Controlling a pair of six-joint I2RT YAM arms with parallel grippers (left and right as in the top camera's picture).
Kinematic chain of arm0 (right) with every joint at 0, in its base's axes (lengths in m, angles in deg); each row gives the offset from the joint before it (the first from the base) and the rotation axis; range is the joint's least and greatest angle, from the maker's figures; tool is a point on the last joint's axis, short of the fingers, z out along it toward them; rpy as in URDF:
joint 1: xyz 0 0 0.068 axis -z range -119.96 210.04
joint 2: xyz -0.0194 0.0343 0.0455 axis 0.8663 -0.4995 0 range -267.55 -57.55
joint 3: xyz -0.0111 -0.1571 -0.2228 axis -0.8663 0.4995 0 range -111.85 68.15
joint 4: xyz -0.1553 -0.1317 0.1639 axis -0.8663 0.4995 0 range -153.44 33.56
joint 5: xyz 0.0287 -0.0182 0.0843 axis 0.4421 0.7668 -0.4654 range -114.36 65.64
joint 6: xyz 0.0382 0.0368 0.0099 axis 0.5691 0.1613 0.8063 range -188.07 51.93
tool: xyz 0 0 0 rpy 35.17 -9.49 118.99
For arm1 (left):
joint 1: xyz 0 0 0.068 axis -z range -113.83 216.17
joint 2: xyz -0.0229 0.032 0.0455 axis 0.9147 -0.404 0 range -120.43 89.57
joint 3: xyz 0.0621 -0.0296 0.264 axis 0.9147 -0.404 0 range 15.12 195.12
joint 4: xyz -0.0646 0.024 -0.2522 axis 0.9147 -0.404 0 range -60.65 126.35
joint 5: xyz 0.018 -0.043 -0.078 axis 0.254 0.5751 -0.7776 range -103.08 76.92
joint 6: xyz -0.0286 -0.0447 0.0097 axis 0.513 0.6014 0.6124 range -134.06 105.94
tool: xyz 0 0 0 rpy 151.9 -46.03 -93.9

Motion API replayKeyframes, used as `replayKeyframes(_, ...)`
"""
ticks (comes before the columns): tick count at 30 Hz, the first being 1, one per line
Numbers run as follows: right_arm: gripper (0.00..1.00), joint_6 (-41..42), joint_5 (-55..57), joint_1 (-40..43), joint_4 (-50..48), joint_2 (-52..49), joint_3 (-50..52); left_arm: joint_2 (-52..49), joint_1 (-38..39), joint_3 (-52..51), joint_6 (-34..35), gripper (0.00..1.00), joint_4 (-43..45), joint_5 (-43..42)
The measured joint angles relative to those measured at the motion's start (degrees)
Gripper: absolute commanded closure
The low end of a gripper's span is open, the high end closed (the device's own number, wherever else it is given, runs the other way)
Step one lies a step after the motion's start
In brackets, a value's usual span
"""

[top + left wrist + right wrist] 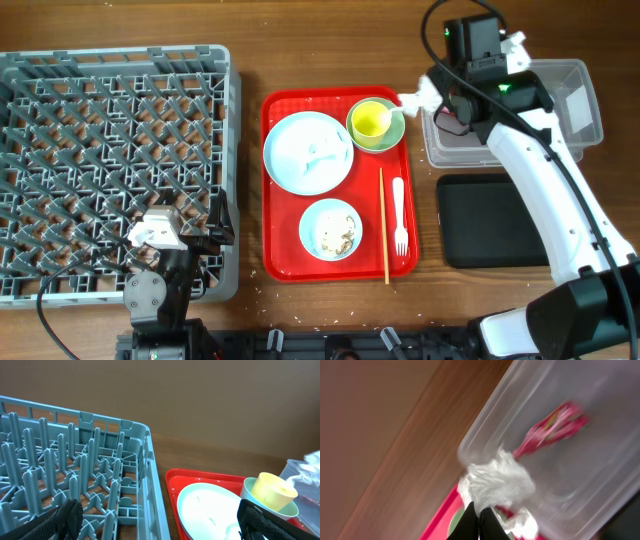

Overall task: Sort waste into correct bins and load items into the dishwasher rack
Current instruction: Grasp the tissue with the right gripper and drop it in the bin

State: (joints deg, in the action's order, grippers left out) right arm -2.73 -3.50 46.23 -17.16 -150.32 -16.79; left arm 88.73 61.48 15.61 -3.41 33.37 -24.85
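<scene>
Both fingers of the right gripper (478, 510) clamp crumpled tissue (497, 482) at the rim of the clear tub (600, 465); the left gripper (157, 520) has its jaws apart.

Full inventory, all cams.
dishwasher rack: 1, grey, table's left
serving tray: 1, red, centre
large plate: 1, pale blue, serving tray's top left
small dish: 1, pale blue, serving tray's bottom
food scraps: small heap, beige, in small dish
bowl: 1, light green, serving tray's top right
cup: 1, yellow, inside bowl
chopsticks: count unclear, wooden, serving tray's right
fork: 1, white, right of chopsticks
tub: 1, clear, table's far right
wrapper: 1, red, inside tub
black tray: 1, black, table's near right
tissue: 1, white, in right gripper
left gripper: 1, black, open, over rack
right gripper: 1, black, shut on tissue
</scene>
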Motion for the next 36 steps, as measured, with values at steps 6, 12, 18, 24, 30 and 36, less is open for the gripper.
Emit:
replayKeyframes(6, 0.93, 2.82, 20.17, 3.8, 0.5, -0.5, 0.0, 0.0, 0.0, 0.0, -0.02, 0.0, 0.0, 0.0)
replayKeyframes(12, 0.1, -2.21, 17.14, 9.46, -0.87, -4.15, 0.0, 0.0, 0.0, 0.0, -0.02, 0.0, 0.0, 0.0)
replayKeyframes(18, 0.15, -20.24, -16.39, 7.04, -9.6, -3.5, 0.04, 0.0, 0.0, 0.0, -0.02, 0.0, 0.0, 0.0)
replayKeyframes(24, 0.14, -24.94, -23.34, -14.29, -10.75, -3.54, 0.04, 0.0, 0.0, 0.0, -0.02, 0.0, 0.0, 0.0)
replayKeyframes(30, 0.19, -25.42, -16.59, -26.49, -15.72, -19.58, 0.04, 0.0, 0.0, 0.0, -0.02, 0.0, -0.02, 0.0)
replayKeyframes(36, 0.52, -26.45, -13.42, -26.88, -19.32, -28.39, 0.07, 0.0, 0.0, 0.0, -0.02, 0.0, 0.0, 0.0)
